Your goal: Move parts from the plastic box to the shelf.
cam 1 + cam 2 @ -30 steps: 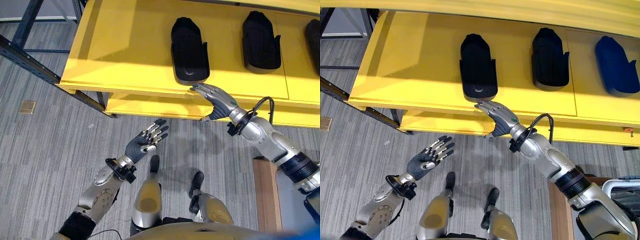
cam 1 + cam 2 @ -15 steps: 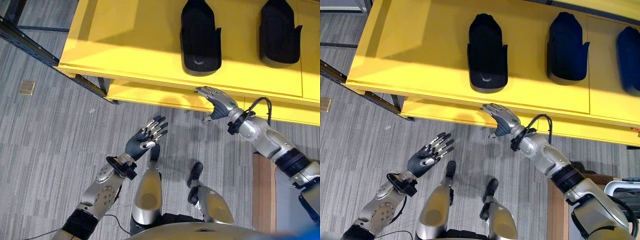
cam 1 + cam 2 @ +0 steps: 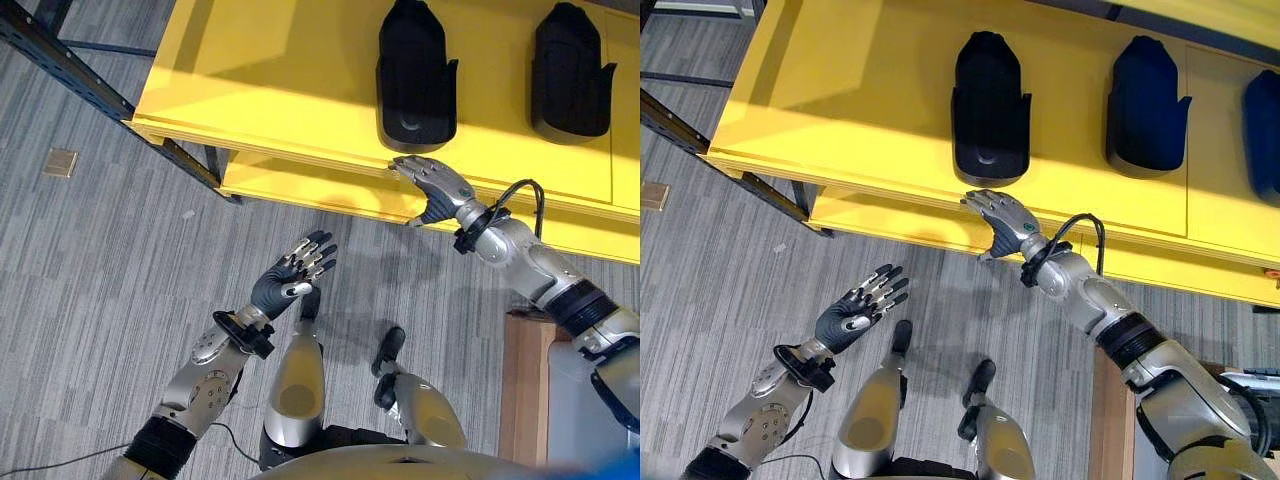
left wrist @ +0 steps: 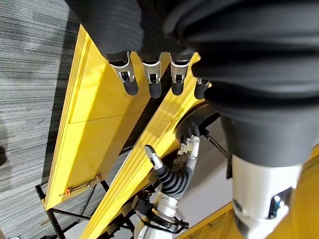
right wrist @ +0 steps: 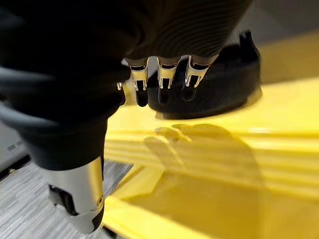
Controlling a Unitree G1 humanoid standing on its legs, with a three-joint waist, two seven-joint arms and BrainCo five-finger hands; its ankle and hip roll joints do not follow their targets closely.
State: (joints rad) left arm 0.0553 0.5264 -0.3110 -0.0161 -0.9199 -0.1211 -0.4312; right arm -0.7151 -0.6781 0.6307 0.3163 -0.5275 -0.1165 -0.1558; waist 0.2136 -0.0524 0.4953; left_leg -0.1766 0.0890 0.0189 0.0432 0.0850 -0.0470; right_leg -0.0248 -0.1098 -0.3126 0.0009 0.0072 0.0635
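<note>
One black part [image 3: 416,75] lies on the yellow shelf [image 3: 270,90] just beyond the empty, straight-fingered right hand [image 3: 432,186].

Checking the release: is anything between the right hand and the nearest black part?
Nothing. In the right eye view only bare yellow shelf edge separates the open right hand from the black part; the right wrist view agrees.

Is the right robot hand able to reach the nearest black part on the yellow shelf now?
Probably yes: the right robot hand hangs open at the shelf edge just before the black part, with nothing between them.
</note>
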